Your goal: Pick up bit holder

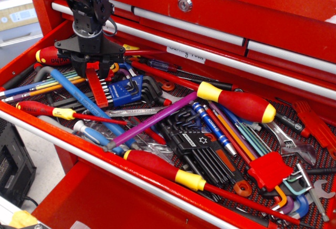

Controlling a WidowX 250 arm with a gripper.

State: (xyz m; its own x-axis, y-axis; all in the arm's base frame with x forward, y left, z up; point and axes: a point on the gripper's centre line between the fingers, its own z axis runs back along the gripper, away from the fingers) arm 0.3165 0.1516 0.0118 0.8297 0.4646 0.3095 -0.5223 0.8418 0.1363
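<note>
Black metal gripper (93, 67) at the upper left of your view points straight down, its two fingers closed on the top end of the bit holder (98, 87), a narrow flat red plastic strip with a row of short silvery bits along its right edge. You see the strip hanging lengthwise below the fingers, slightly tilted, its lower end over the tools in the open red metal drawer (31, 118); whether that end touches them cannot be told. Your arm's black wrist (86, 13) rises nearly upright from the gripper and leaves the frame at the top left, with a loop of black cable beside it.

Just right of the strip sits a blue plastic clip of black hex keys (126, 91); white marks show on it but are too small to read. Behind the gripper lies a red and yellow screwdriver handle (52, 56) with dark lettering, partly hidden and not legible. A small white handwritten label (186, 54) is stuck on the drawer front above; its words look blurred. Further right you find a black plastic holder of black keys (197, 142) bearing a white star-shaped mark, and a large red and yellow screwdriver (239, 103) lying across the pile.
</note>
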